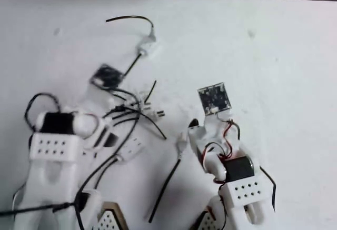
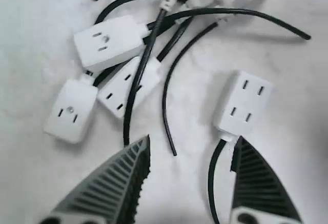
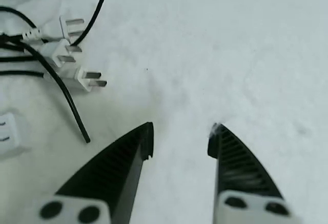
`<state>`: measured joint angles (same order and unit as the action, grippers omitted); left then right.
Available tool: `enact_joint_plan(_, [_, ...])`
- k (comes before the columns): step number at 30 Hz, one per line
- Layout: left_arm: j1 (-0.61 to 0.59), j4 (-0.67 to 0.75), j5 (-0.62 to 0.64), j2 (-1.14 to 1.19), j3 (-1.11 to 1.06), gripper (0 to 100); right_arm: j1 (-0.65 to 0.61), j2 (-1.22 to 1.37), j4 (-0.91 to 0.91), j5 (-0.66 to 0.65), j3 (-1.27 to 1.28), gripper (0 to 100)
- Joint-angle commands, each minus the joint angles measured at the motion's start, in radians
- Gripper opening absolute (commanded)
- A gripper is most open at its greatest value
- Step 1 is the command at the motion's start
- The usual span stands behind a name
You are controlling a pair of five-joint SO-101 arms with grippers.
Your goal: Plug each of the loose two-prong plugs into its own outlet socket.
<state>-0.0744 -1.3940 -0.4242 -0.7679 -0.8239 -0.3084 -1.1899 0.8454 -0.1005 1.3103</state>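
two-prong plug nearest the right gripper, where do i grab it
Pinch the plug by its white body, behind the prongs, coming down from above with the open right gripper. It lies flat on the table, its prongs sticking out level.

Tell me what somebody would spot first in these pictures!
The tangle of black cords lying on the white table jumps out first. White socket blocks lie among the cords just ahead of the open left gripper. Three white plugs sit bunched together off to one side of the open right gripper.
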Motion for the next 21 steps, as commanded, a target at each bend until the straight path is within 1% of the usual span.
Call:
enact_joint_plan(1, [-0.120,0.078,-0.011,-0.122,-0.091,26,-0.010,-0.015,0.077,-0.040,-0.052,17.6])
enact_joint_plan(3, [-0.194,0.120,-0.011,-0.193,-0.164,26,-0.013,-0.015,0.151,-0.040,-0.098,17.6])
enact_joint_plan(5, [-0.252,0.155,-0.009,-0.263,-0.247,26,-0.048,-0.010,0.225,-0.034,-0.137,17.6])
enact_joint_plan(7, [-0.286,0.192,-0.006,-0.335,-0.333,26,-0.091,0.024,0.271,-0.034,-0.160,17.6])
enact_joint_plan(9, [-0.306,0.215,-0.008,-0.407,-0.416,26,-0.127,0.085,0.280,-0.032,-0.173,17.6])
enact_joint_plan(11, [-0.321,0.230,-0.008,-0.478,-0.491,26,-0.148,0.159,0.282,-0.044,-0.192,17.6])
enact_joint_plan(12, [-0.326,0.233,-0.008,-0.515,-0.522,26,-0.153,0.196,0.283,-0.075,-0.207,17.3])
enact_joint_plan(17, [-0.375,0.201,-0.008,-0.676,-0.582,26,-0.151,0.351,0.309,-0.482,-0.298,17.6])
enact_joint_plan(21, [-0.383,0.196,-0.008,-0.759,-0.626,26,-0.150,0.417,0.309,-0.792,-0.328,17.3])
